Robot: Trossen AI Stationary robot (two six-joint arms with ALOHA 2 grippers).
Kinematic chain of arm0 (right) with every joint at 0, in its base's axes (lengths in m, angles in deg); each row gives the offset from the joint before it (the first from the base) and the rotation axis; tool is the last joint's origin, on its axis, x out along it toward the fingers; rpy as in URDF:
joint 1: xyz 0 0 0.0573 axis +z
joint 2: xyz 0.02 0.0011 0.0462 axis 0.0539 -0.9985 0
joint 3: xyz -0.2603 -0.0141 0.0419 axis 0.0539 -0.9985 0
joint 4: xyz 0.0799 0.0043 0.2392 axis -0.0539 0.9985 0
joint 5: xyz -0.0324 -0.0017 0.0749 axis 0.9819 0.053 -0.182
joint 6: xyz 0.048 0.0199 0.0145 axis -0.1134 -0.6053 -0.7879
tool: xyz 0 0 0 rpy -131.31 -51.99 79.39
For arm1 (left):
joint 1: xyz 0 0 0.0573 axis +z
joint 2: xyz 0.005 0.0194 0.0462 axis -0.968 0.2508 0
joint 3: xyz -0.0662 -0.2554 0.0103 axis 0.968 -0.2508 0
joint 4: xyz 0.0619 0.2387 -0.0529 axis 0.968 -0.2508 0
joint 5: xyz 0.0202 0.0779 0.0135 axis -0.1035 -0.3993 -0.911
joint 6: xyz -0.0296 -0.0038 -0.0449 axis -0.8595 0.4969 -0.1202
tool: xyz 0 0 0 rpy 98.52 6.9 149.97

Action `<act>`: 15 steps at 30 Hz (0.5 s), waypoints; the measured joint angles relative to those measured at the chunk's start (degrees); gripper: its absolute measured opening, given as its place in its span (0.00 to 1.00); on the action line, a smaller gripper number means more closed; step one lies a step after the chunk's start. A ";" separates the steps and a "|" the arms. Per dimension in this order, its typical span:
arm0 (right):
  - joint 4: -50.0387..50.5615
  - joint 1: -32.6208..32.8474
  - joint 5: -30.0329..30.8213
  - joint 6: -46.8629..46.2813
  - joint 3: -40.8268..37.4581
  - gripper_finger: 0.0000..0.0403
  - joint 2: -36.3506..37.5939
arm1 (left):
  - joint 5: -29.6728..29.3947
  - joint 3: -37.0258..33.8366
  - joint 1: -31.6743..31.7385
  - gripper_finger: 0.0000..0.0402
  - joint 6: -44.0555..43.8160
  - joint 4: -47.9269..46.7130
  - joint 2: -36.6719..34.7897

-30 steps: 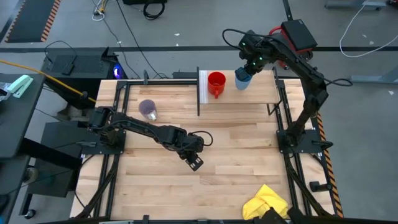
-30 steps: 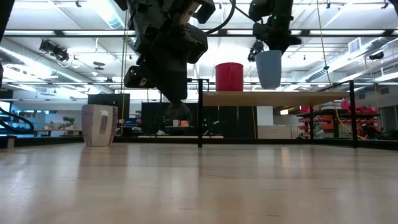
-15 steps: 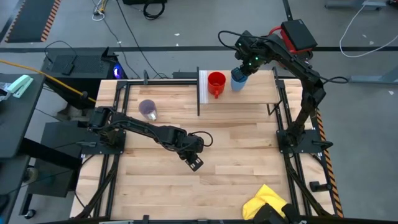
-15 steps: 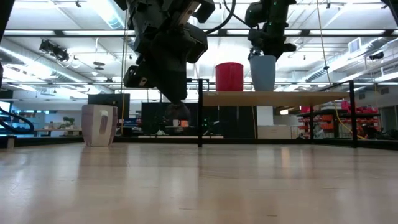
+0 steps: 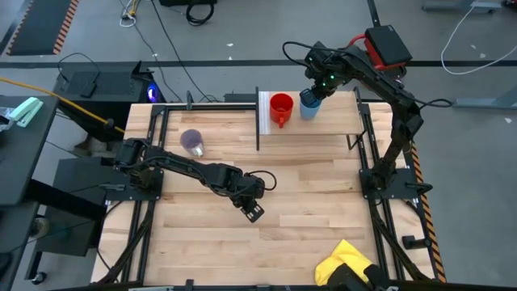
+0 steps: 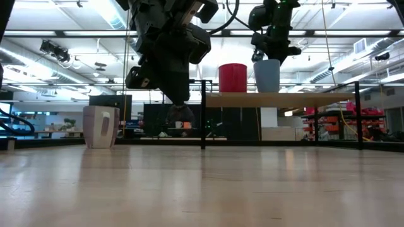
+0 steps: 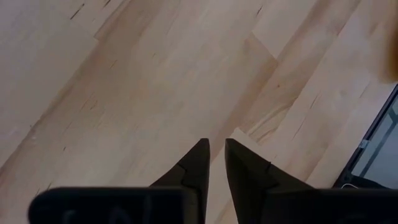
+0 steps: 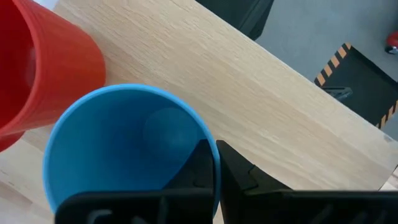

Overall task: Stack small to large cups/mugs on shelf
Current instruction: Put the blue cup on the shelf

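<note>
The red mug (image 5: 280, 107) stands on the shelf (image 5: 335, 121), next to its white end panel (image 5: 262, 113). Right beside the mug is the light-blue cup (image 5: 308, 104), upright, with my right gripper (image 5: 317, 90) shut on it from above. In the low view the red mug (image 6: 233, 77) and the blue cup (image 6: 267, 75) stand side by side on the shelf board (image 6: 297, 98). The purple-grey cup (image 5: 192, 141) stands on its base on the table, left of the shelf. My left gripper (image 5: 252, 210) hangs slightly open over the table's middle, touching nothing. My right gripper pinches the blue cup's wall at its rim (image 8: 208, 146), with one finger inside (image 8: 198, 163) the cup and one outside (image 8: 239, 171). The fingers come from above, pointing down. The cup is upright, and in the low view its base (image 6: 267, 92) meets the shelf board.
A yellow cloth (image 5: 346, 263) lies at the table's near right edge. Dark frame posts (image 6: 202, 113) hold the shelf above the table. The right half of the shelf board (image 8: 261, 106) is bare wood. My left arm (image 6: 167, 44) hangs in the foreground of the low view.
My right gripper has carried the blue cup a little toward the table's left and down, until the cup stands on the shelf board close beside the red mug. It has stayed shut on the rim.
</note>
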 joint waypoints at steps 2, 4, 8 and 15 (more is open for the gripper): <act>0.07 0.00 0.00 -0.10 -0.37 0.01 0.00 | 0.00 0.00 0.00 0.14 0.02 -0.02 0.00; 0.04 0.00 0.00 -0.14 -0.78 0.01 0.00 | 0.00 0.00 0.00 0.13 0.01 -0.01 0.00; 0.13 0.00 -0.02 -0.14 -0.82 0.03 0.02 | 0.00 0.00 0.00 0.13 0.03 -0.02 0.00; 0.15 0.00 0.00 -0.61 -0.82 0.08 0.02 | 0.00 0.00 0.00 0.13 0.11 -0.02 0.00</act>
